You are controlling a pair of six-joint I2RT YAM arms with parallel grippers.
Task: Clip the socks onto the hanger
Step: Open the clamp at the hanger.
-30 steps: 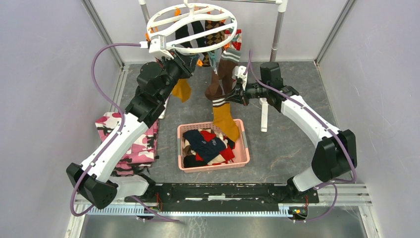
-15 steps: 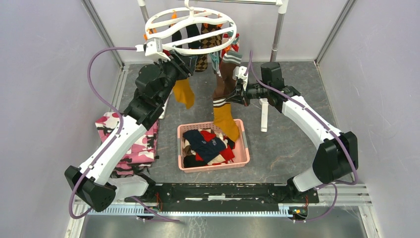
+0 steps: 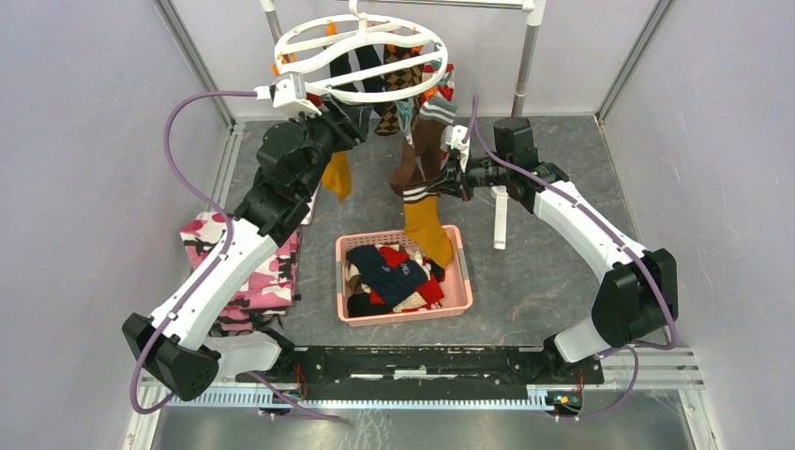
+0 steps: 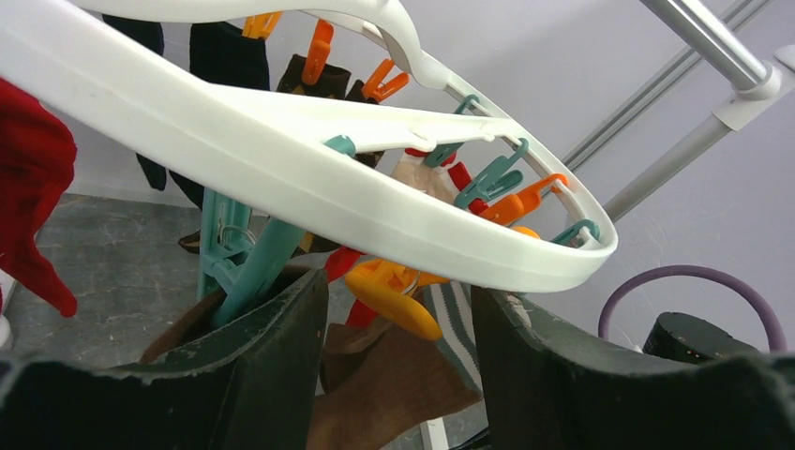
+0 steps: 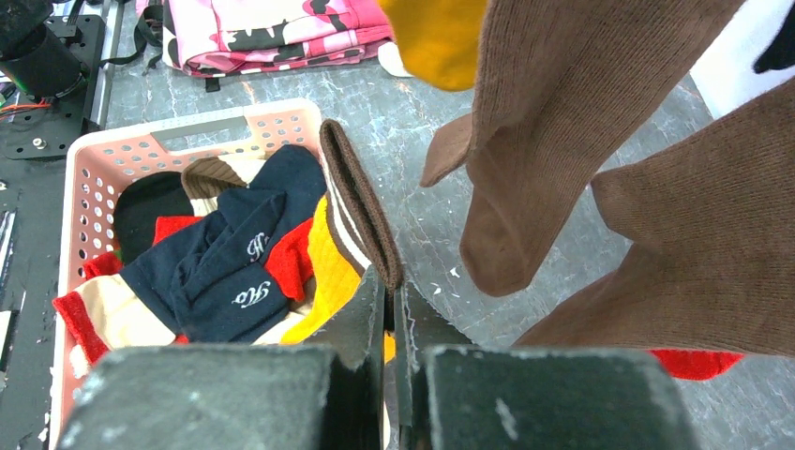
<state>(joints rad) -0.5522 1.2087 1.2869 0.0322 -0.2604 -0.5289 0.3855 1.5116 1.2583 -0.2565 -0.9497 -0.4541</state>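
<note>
The white round hanger (image 3: 361,52) hangs at the back with several socks clipped under it, among them brown ones (image 3: 417,150) and a mustard one (image 3: 337,174). My left gripper (image 3: 347,114) is up under its left rim, open. In the left wrist view an orange clip (image 4: 384,286) dangles from the ring (image 4: 281,159) between the parted fingers (image 4: 281,356), untouched. My right gripper (image 3: 446,180) is shut on the brown striped cuff (image 5: 361,216) of a mustard sock (image 3: 424,225), which hangs down over the pink basket (image 3: 459,295).
The basket (image 5: 80,187) holds several loose socks in navy, red, black and cream. A pink camouflage cloth (image 3: 253,272) lies at the left. The metal rack's pole (image 3: 525,66) and white foot (image 3: 500,220) stand behind the right arm.
My left gripper has opened and let go under the rim. The hanger has swung back level and a little left. The right arm has held still with its sock.
</note>
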